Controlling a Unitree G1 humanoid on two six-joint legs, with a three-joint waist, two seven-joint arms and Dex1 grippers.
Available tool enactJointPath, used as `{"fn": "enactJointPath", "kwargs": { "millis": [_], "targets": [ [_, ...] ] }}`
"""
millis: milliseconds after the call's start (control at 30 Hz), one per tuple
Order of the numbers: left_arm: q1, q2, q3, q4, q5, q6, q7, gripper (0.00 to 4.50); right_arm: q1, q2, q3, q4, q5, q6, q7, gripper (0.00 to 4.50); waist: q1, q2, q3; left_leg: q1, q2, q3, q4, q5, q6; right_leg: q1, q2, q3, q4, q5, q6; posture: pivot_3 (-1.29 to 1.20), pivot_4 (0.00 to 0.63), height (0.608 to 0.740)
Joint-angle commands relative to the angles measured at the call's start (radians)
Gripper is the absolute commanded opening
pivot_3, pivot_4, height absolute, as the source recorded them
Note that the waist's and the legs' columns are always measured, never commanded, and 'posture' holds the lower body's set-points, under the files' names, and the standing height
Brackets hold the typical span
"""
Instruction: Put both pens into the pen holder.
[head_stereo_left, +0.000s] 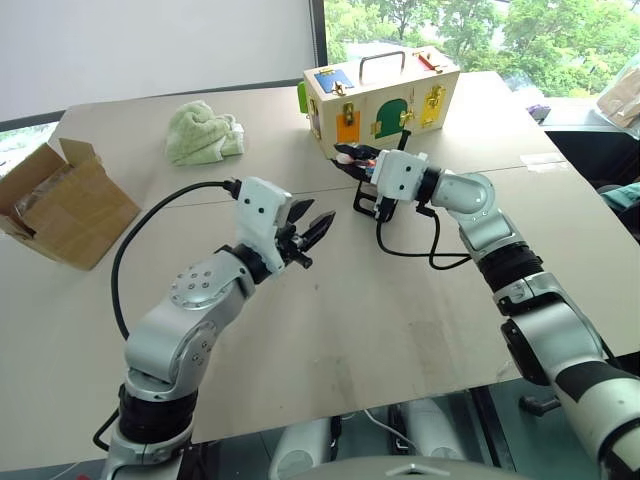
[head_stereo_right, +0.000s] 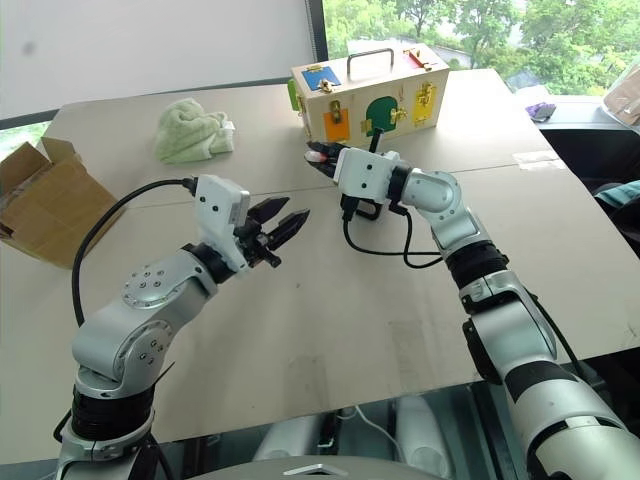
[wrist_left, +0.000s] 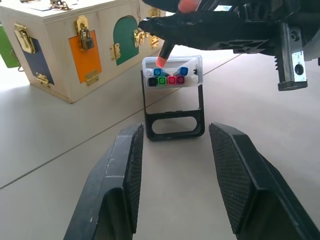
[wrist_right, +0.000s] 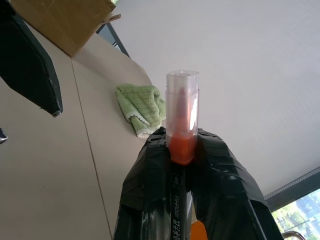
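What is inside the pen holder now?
The pen holder contains a row of capped markers. An orange-tipped pen, held by the right gripper, reaches its top. Their lower parts are hidden.

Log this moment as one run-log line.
left pincer: open, empty | right pincer: shut on orange pen, orange tip just above pen holder | other pens already in holder

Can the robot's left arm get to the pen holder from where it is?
Probably yes. The left end effector is open, holds nothing, and points at the pen holder across bare table. The right end effector, shut on the orange pen, hangs just above the holder and could crowd it.
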Motion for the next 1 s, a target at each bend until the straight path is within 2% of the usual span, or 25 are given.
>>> {"fn": "enactJointPath", "kwargs": {
  "millis": [33, 367, 433, 500, 600, 700, 800, 900, 1000],
  "targets": [
    [-0.001, 0.002, 0.021, -0.046, -0.002, -0.006, 0.003, 2.12, -0.003, -0.009, -0.005, -0.024, -0.02, -0.037, -0.017, 0.12, 0.0, 0.0, 0.0, 0.0, 0.0, 0.0, 0.0, 0.0, 0.0, 0.0, 0.0, 0.0, 0.0, 0.0, 0.0, 0.0, 0.15, 0.74],
    [-0.009, 0.007, 0.018, -0.031, -0.001, -0.008, -0.012, 2.12, -0.042, -0.002, -0.021, 0.135, -0.072, -0.038, -0.089, 0.12, -0.002, 0.0, 0.0, 0.0, 0.0, 0.0, 0.0, 0.0, 0.0, 0.0, 0.0, 0.0, 0.0, 0.0, 0.0, 0.0, 0.15, 0.74],
    [-0.011, 0.006, 0.017, -0.03, 0.0, -0.007, -0.01, 2.23, -0.049, -0.004, -0.019, 0.156, -0.083, -0.045, -0.102, 1.14, -0.002, 0.0, 0.0, 0.0, 0.0, 0.0, 0.0, 0.0, 0.0, 0.0, 0.0, 0.0, 0.0, 0.0, 0.0, 0.0, 0.15, 0.74],
    [-0.01, 0.005, 0.017, -0.032, -0.001, -0.005, -0.008, 2.23, -0.055, -0.005, -0.023, 0.167, -0.089, -0.057, -0.119, 1.91, -0.002, 0.0, 0.0, 0.0, 0.0, 0.0, 0.0, 0.0, 0.0, 0.0, 0.0, 0.0, 0.0, 0.0, 0.0, 0.0, 0.15, 0.74],
    [-0.008, 0.007, 0.02, -0.035, -0.003, -0.004, -0.009, 2.23, -0.06, -0.001, -0.045, 0.153, -0.063, -0.067, -0.134, 3.36, -0.001, 0.0, 0.0, 0.0, 0.0, 0.0, 0.0, 0.0, -0.001, 0.0, 0.0, 0.0, 0.0, 0.0, 0.0, 0.0, 0.15, 0.74],
    [-0.003, 0.009, 0.025, -0.032, -0.002, -0.01, -0.013, 2.23, -0.044, -0.003, -0.071, 0.063, 0.008, -0.028, -0.088, 4.43, -0.001, 0.0, 0.0, 0.0, 0.0, 0.0, 0.0, 0.0, 0.0, 0.0, 0.0, 0.0, 0.0, 0.0, 0.0, 0.0, 0.15, 0.74],
    [0.005, 0.008, 0.022, -0.033, 0.003, -0.019, -0.015, 2.23, 0.022, -0.009, -0.081, -0.116, 0.14, 0.113, 0.031, 4.43, -0.002, 0.0, 0.0, 0.0, 0.0, 0.0, 0.0, 0.0, 0.0, 0.0, 0.0, 0.0, 0.0, 0.0, 0.0, 0.0, 0.15, 0.74],
    [0.039, -0.016, 0.044, -0.045, -0.01, -0.048, -0.012, 2.23, 0.169, -0.056, -0.094, -0.446, 0.39, 0.521, 0.153, 4.43, 0.002, 0.0, 0.0, 0.0, 0.0, -0.001, -0.001, 0.0, 0.0, 0.0, 0.0, 0.0, 0.0, 0.0, 0.0, 0.0, 0.15, 0.74],
    [0.138, -0.033, 0.087, -0.059, -0.015, -0.082, -0.014, 2.23, 0.291, -0.141, -0.113, -0.683, 0.581, 0.849, 0.204, 4.43, 0.007, 0.0, 0.0, -0.001, 0.0, -0.002, 0.0, 0.0, 0.0, 0.0, -0.002, -0.001, 0.0, 0.0, 0.0, 0.0, 0.15, 0.74]
  ]
}}
